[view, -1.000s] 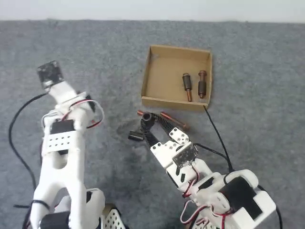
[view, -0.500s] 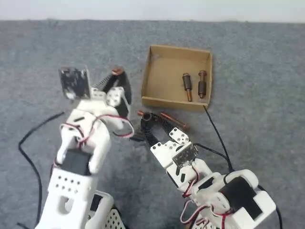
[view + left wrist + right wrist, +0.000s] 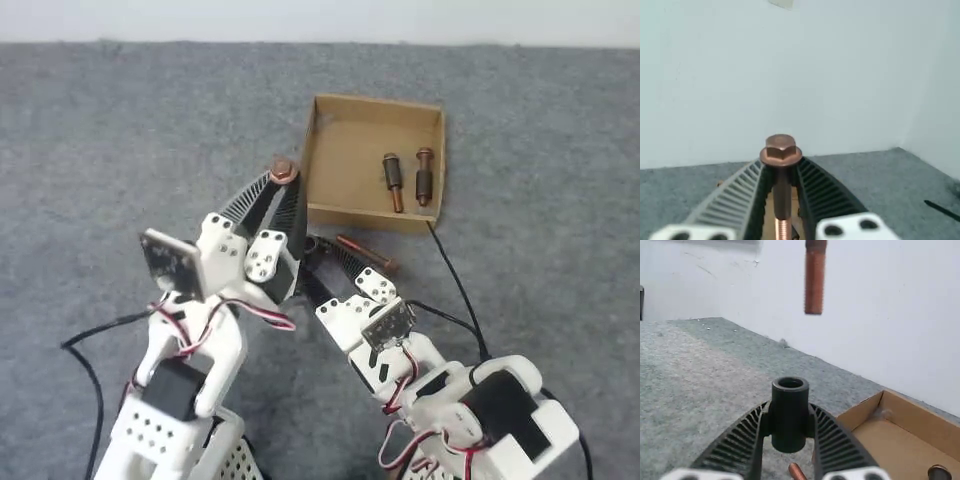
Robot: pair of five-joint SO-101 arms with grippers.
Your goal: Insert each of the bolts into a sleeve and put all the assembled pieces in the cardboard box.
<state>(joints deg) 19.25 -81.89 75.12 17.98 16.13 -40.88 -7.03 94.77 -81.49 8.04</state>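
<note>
We see the left gripper [image 3: 281,182] clenched on a bolt [image 3: 780,172]. The bolt stands upright between the ribbed fingers, its hex head just above their tips. From above, that head sits just beside the left side of the box [image 3: 345,140], outside its wall. The right gripper [image 3: 308,246] is grasping a black sleeve [image 3: 789,412] and holds it upright with the open bore facing up. In the right wrist view, the held bolt's threaded end hangs above the sleeve, apart from it and not yet in the bore. Two assembled pieces [image 3: 408,180] lie side by side inside the box, each a bolt through a dark sleeve. A loose bolt [image 3: 365,253] lies on the grey carpet [image 3: 540,200] just in front of the box's near wall, close to the right gripper's fingers.
</note>
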